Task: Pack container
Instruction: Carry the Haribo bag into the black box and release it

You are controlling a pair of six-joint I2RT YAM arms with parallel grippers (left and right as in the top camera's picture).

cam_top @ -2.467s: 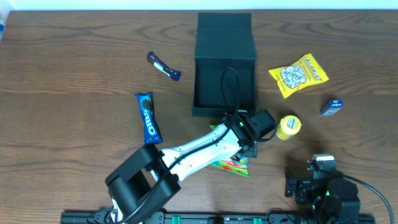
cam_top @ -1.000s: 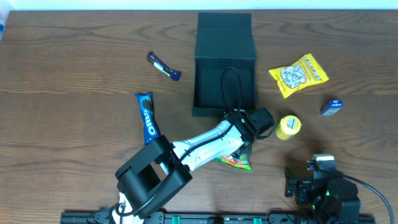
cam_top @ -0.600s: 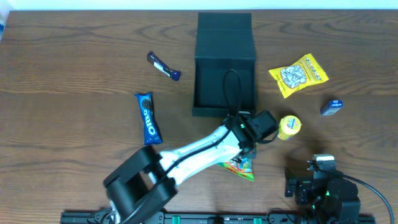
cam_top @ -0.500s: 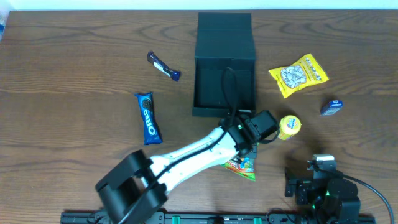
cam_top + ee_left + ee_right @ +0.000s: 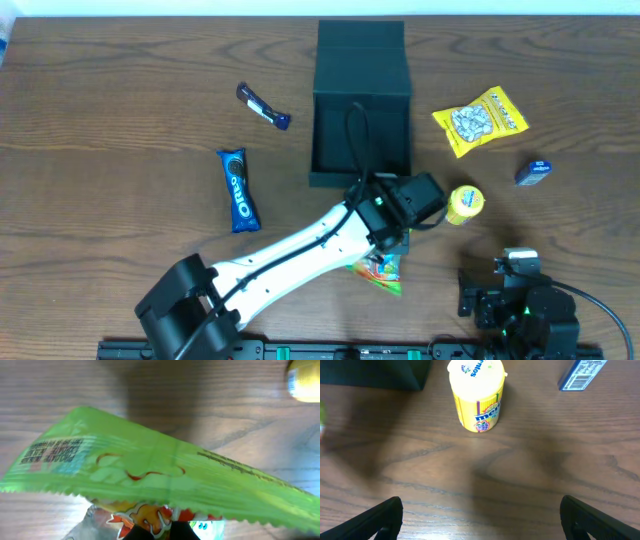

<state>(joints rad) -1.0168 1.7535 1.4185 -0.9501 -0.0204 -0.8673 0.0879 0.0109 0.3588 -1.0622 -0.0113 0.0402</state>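
The dark teal container (image 5: 326,150) stands open at the back middle of the table, its flap lid (image 5: 360,55) laid back behind it. My left gripper (image 5: 388,242) hangs just in front of the container's near wall, shut on a green snack packet (image 5: 377,272). In the left wrist view the green snack packet (image 5: 150,472) fills the frame above the wood, and my dark fingertips (image 5: 142,533) pinch its printed edge at the bottom. My right gripper (image 5: 480,520) rests low at the front right, open with only bare wood between its fingers (image 5: 385,517).
A yellow candy tub (image 5: 463,204) stands right of the left wrist. A yellow snack bag (image 5: 480,120) and a small blue box (image 5: 533,172) lie further right. An Oreo pack (image 5: 236,188) and a dark blue bar (image 5: 263,106) lie left of the container.
The left arm has stretched and its elbow has swung left. The green packet has turned from lying wide to showing narrow under the wrist. The right arm has not moved.
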